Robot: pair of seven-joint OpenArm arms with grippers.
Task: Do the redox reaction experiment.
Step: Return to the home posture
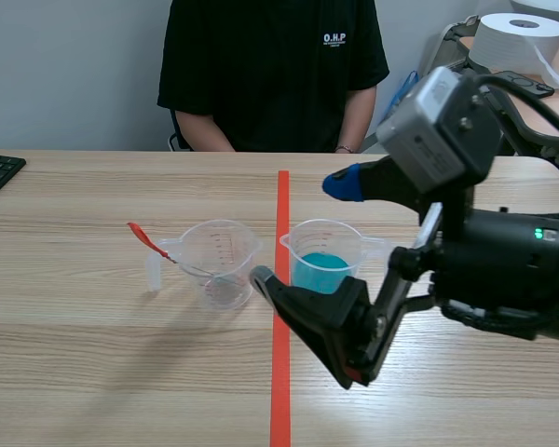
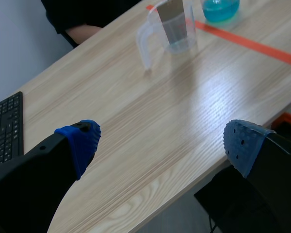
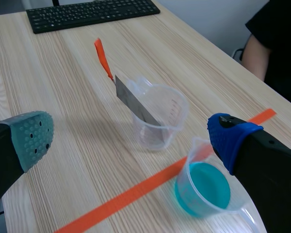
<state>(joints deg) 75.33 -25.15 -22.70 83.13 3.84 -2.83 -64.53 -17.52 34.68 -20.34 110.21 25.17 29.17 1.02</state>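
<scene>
Nearest, the left tool (image 2: 162,143) hangs spread and empty over the near edge of the bench (image 2: 150,126); the right tool (image 3: 131,140), also spread wide and empty, is raised. Ahead of and below it the clear cup (image 1: 222,256), a red-tipped metal strip (image 3: 133,104) leaning inside, stands just beside the cup of blue liquid (image 1: 321,265). The step looks to be joining strip and solution: leave the strip in the clear cup, grasp the blue liquid's cup by its handle, then pour the liquid in gently so the light clear cup doesn't tip.
</scene>
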